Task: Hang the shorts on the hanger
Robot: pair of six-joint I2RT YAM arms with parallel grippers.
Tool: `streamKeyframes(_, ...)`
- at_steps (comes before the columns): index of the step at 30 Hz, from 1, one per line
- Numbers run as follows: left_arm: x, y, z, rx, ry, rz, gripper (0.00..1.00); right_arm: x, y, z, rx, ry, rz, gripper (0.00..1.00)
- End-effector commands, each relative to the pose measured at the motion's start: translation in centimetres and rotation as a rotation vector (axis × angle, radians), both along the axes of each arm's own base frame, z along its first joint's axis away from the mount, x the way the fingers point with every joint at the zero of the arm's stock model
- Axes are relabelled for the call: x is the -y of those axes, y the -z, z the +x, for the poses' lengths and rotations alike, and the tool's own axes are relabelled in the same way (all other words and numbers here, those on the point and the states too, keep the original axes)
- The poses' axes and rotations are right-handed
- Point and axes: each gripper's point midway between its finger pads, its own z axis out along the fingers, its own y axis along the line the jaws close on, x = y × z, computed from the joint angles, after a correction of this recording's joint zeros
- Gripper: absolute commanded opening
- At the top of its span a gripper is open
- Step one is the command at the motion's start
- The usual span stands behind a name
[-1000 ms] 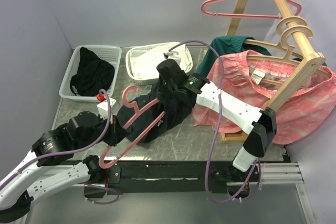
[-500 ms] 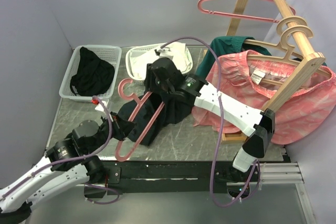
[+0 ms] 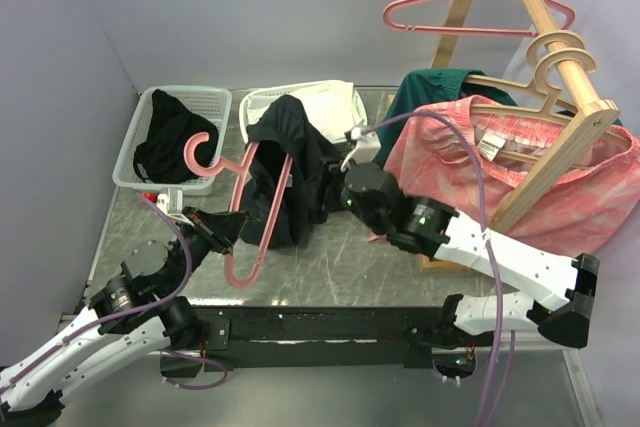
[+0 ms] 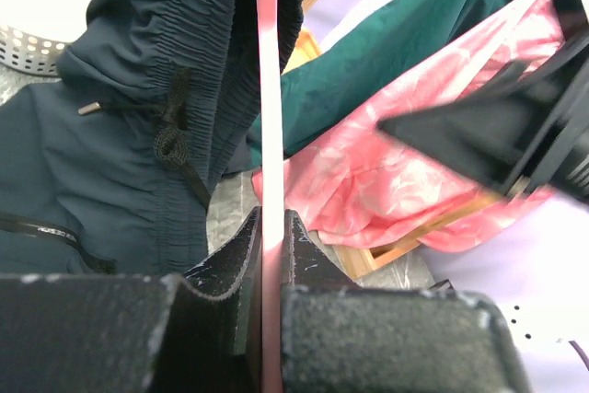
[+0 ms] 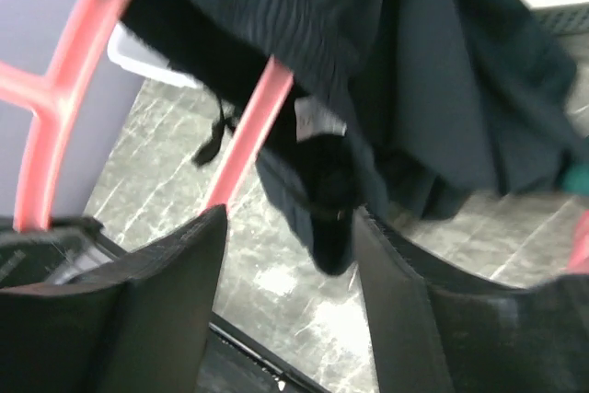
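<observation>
Inside the clamped left tool (image 4: 270, 232), the pink hanger (image 4: 268, 108).

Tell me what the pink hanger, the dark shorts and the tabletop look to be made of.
The hanger: thin moulded plastic by its look, smooth, evenly pink, slightly glossy. The shorts: soft fabric, matte navy, with a gathered elastic waistband and drawcord; fibre unclear. The tabletop: probably stone or a marble-look surface, dull grey with pale veins and reflections.
</observation>
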Motion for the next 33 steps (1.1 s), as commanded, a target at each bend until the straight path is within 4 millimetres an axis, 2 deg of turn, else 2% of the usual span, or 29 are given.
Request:
streamKeyframes(1,-0.5,-3.9,0.4,0.093,-0.033,-0.109,0.01,-2.4,5.3,-0.7,-0.048,0.007,-0.002,0.58)
streamKeyframes(3,-0.5,-4.1,0.3,0.096,-0.030,-0.109,0.01,-3.1,6.3,-0.3,-0.046,0.014,0.021,0.50)
streamKeyframes(4,-0.6,-4.1,0.3,0.097,-0.032,-0.110,0.01,-3.3,8.1,-0.2,-0.057,0.016,0.000,0.50)
streamKeyframes(5,-0.7,-4.2,0.2,0.099,-0.033,-0.113,0.01,-3.8,8.0,0.2,-0.037,0.019,0.017,0.50)
streamKeyframes(7,-0.9,-4.5,0.2,0.103,-0.036,-0.116,0.01,-4.4,9.7,0.8,-0.051,0.027,-0.016,0.50)
streamKeyframes(9,-1.1,-4.7,0.2,0.104,-0.041,-0.114,0.01,-5.1,10.6,1.0,-0.063,0.027,-0.017,0.50)
streamKeyframes(12,-1.3,-4.9,0.1,0.103,-0.049,-0.114,0.01,-5.0,12.5,1.8,-0.093,0.070,-0.029,0.52)
streamKeyframes(13,-1.4,-5.1,0.1,0.106,-0.050,-0.118,0.01,-4.7,14.0,1.7,-0.117,0.069,-0.052,0.53)
streamKeyframes(15,-1.6,-5.3,0.0,0.110,-0.051,-0.125,0.01,-5.1,14.1,2.5,-0.118,0.076,0.008,0.53)
streamKeyframes(16,-1.7,-5.3,-0.1,0.113,-0.054,-0.126,0.01,-5.1,15.2,2.5,-0.136,0.075,0.000,0.53)
streamKeyframes(20,-1.9,-5.8,-0.1,0.117,-0.062,-0.125,0.01,-5.1,16.9,2.8,-0.177,0.108,-0.012,0.53)
streamKeyframes(24,-1.9,-6.3,-0.1,0.124,-0.058,-0.126,0.01,-5.1,17.2,2.8,-0.183,0.111,0.009,0.57)
streamKeyframes(29,-2.2,-6.8,-0.1,0.136,-0.072,-0.147,0.01,-6.0,18.1,3.1,-0.200,0.090,0.031,0.57)
streamKeyframes(31,-2.4,-7.2,0.0,0.141,-0.081,-0.161,0.01,-6.0,18.6,3.0,-0.208,0.091,0.044,0.53)
streamKeyframes(32,-2.6,-7.3,0.1,0.140,-0.094,-0.173,0.01,-6.2,18.1,3.1,-0.194,0.089,0.073,0.48)
streamKeyframes(33,-2.6,-7.2,0.2,0.138,-0.101,-0.182,0.01,-6.1,17.5,2.9,-0.186,0.085,0.095,0.28)
